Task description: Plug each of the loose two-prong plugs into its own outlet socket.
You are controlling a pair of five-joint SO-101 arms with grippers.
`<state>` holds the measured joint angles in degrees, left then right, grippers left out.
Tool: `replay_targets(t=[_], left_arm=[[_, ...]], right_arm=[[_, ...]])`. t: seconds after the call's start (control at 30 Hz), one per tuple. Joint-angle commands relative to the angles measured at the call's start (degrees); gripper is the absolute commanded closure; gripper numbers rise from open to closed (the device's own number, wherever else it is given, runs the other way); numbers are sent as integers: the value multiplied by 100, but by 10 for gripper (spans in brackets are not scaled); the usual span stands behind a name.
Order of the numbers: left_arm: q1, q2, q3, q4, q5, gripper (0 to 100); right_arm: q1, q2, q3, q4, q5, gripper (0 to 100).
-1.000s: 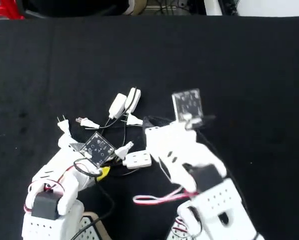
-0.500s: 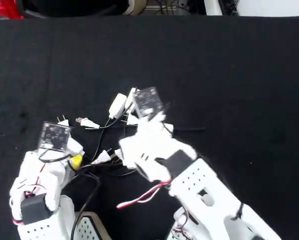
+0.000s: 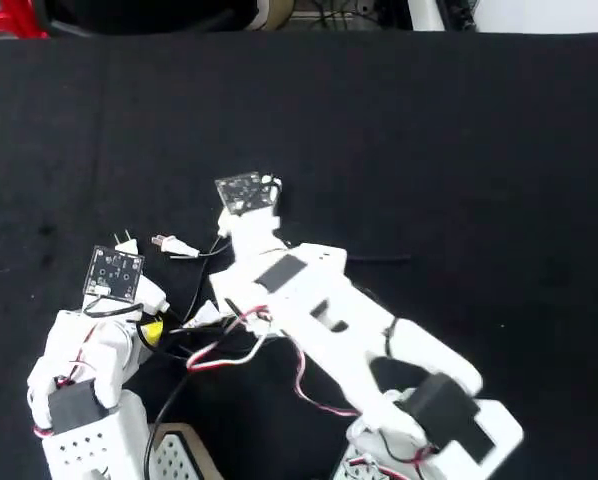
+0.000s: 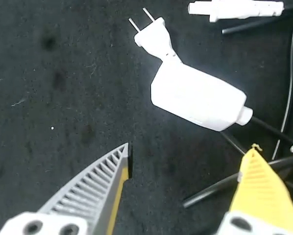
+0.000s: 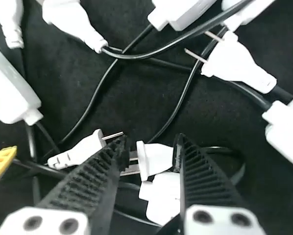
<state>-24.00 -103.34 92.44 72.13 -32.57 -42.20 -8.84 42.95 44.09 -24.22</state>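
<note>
Black counter (image 3: 429,150). Right arm (image 3: 329,310) stretched over the cable tangle mid-counter, left arm (image 3: 89,370) at the near edge. Left claw (image 4: 190,148) wide, above the cloth just beside a white socket (image 4: 198,98). Right claw (image 5: 151,142) narrow, jaws straddling a white plug (image 5: 156,156) lying among black cables (image 5: 112,78); can't tell if they touch it. 2nd plug (image 4: 154,36), 2 prongs bare, touches the socket's end.

A white two-prong plug (image 5: 155,157) lies flat between the right gripper's (image 5: 150,143) parted fingers, prongs toward one finger. A second plug (image 5: 80,147) lies just beside it, and a third plug (image 5: 237,63) farther ahead. Ahead of the wide-open left gripper (image 4: 185,152), a fourth plug (image 4: 154,32) touches a white socket (image 4: 198,95).
</note>
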Motion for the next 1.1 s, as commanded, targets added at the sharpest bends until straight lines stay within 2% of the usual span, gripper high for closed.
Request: replay_targets(t=[0.0,0.2,0.43,0.63,0.7,0.83,1.07], left_arm=[[-48,18,-22,-123,-44,654],[-40,18,13,-141,-53,654],[-48,18,145,-369,-53,654],[-40,18,163,-369,-53,654],[-40,18,163,-369,-53,654],[-40,18,171,-369,-53,654],[-40,18,180,-369,-53,654]], right_arm=[[141,31,-743,448,79,846],[1011,-725,-1367,475,0,846],[1741,-1481,-1446,501,519,844],[2514,-1789,-2035,756,457,846],[2295,-1771,-2264,1451,422,846],[1495,-1587,-2396,2646,-255,846],[809,-1165,-1930,3270,-343,847]])
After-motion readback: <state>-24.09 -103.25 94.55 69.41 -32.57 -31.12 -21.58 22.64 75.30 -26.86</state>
